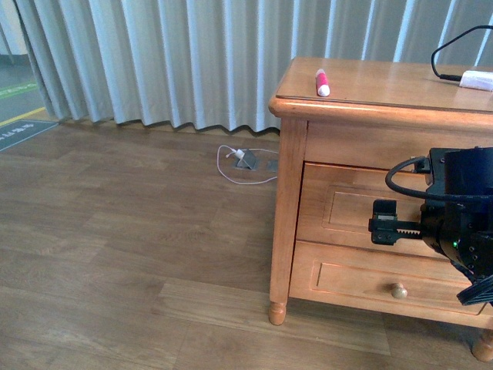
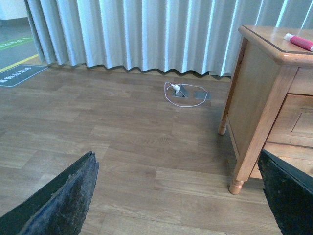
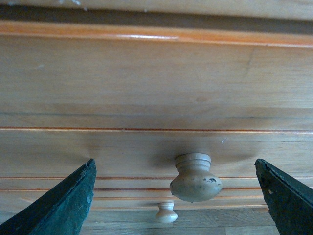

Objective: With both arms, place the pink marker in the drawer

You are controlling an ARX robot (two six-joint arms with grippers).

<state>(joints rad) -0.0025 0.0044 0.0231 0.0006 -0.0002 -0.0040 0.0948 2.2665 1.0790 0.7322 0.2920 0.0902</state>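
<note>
Two grippers are logged, both with jaws spread wide and nothing held. The right gripper (image 3: 173,162) is faced square onto the front of the top drawer (image 1: 345,206); in the right wrist view the drawer's pale round knob (image 3: 195,177) is seen in the gap between the two jaws, nearer the middle than either finger, and no contact with either is seen. How far the fingertips stand off the knob in depth cannot be judged from this close view. A second, lower knob (image 3: 166,212) is seen just beneath it, and the same one is seen on the bottom drawer in the front view (image 1: 398,290). The top drawer is noted as shut, its panel flush with the dresser (image 1: 291,185). In the front view the right arm (image 1: 456,212) is held level with that drawer and its knob is covered by it. The pink marker (image 1: 322,82) is found lying on the dresser top, near the left front corner, white end toward the front edge. A white adapter (image 1: 477,79) with a black cable (image 1: 451,48) is seen at the far right of the same top, well apart from the marker. The left gripper (image 2: 176,156) is held above bare wooden floor (image 2: 122,132), left of the dresser; a white cord (image 2: 183,95) is seen looped on the floor by the curtain (image 2: 146,34)
</note>
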